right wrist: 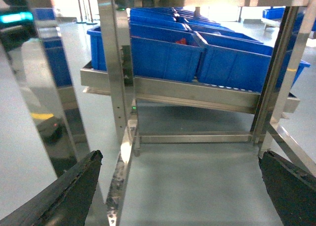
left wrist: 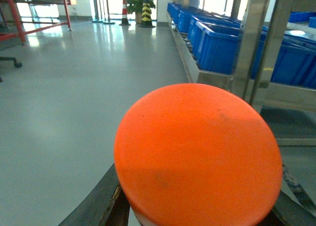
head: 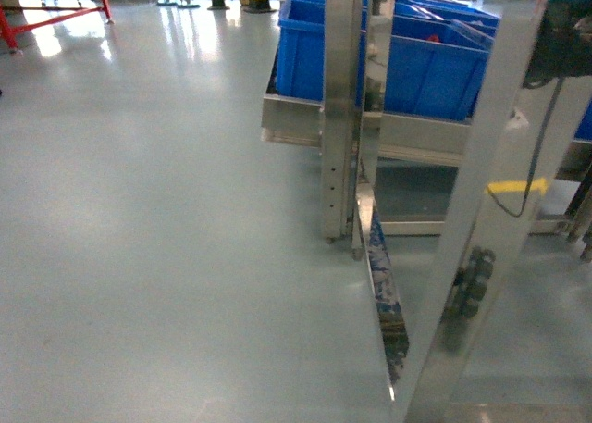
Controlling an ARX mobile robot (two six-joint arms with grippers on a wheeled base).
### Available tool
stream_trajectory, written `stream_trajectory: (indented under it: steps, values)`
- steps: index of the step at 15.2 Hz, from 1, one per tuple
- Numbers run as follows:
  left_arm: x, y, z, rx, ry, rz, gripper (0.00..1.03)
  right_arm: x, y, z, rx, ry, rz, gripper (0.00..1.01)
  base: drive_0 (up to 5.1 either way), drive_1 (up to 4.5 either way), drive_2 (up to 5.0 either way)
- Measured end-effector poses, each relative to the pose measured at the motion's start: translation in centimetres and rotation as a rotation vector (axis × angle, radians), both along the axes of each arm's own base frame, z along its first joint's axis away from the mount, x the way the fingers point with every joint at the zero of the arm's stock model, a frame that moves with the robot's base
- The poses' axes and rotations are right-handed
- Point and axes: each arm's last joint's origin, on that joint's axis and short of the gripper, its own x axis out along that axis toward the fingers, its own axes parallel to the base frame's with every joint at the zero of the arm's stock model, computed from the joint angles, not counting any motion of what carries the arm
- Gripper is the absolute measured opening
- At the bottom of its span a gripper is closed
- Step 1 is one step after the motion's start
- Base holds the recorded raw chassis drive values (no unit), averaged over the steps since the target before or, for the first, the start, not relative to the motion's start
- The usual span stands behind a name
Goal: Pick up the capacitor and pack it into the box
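Grey floor (head: 139, 210), steel rack (head: 340, 108), blue bins (right wrist: 163, 53).

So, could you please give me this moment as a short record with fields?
setting: grey factory floor beside a steel rack
rack contents: blue plastic bins on a slanted shelf
left pincer: holds a large orange-topped round object between its fingers; whether it is the capacitor cannot be told
right pincer: open, nothing between its fingers, facing the rack's lower bay
pink box: not in view
background: a striped traffic cone and a red frame far across the floor
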Motion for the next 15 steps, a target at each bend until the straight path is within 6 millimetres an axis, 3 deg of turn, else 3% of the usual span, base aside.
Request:
stream_trajectory:
  steps: [15]
  values:
    - [0.00, -0.01, -0.01, 0.000, 0.002, -0.002, 0.45, 0.00, 0.00, -0.03, 0.000, 0.003, 0.000, 0.98, -4.9, 2.23, 2.7]
